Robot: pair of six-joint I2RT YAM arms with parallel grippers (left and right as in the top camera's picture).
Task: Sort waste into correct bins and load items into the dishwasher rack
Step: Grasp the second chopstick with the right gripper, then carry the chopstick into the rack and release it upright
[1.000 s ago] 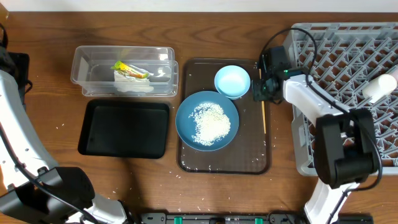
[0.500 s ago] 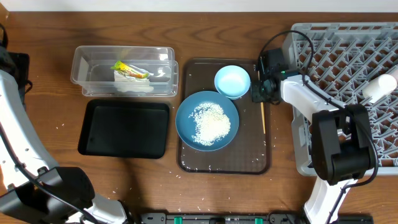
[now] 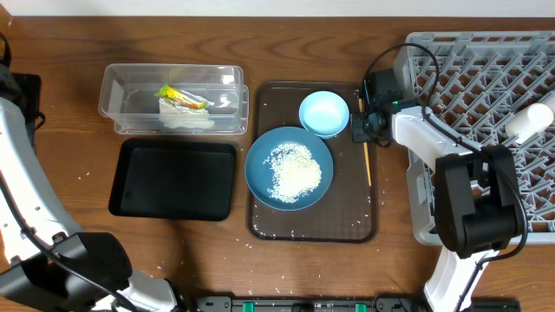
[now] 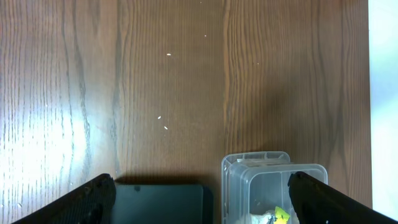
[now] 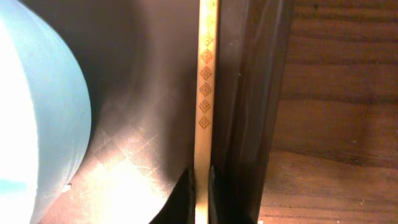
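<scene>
Wooden table (image 3: 52, 52), clear tub (image 3: 134, 104), black tray (image 3: 173, 179), brown serving tray (image 3: 347, 199), grey rack (image 3: 486, 87), stray rice grains (image 4: 165, 127).

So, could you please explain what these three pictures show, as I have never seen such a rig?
These are two robot arms at a wooden table. One picture looks down from above; the other two come from cameras on the wrists. On the table sit a clear tub holding a wrapper, a black tray, a brown serving tray carrying a dark-blue dish of rice and a light-blue bowl, and a grey rack. The left gripper hangs open over the table, holding nothing. The right gripper is shut on a chopstick lying along the brown tray's edge by the rack.
</scene>
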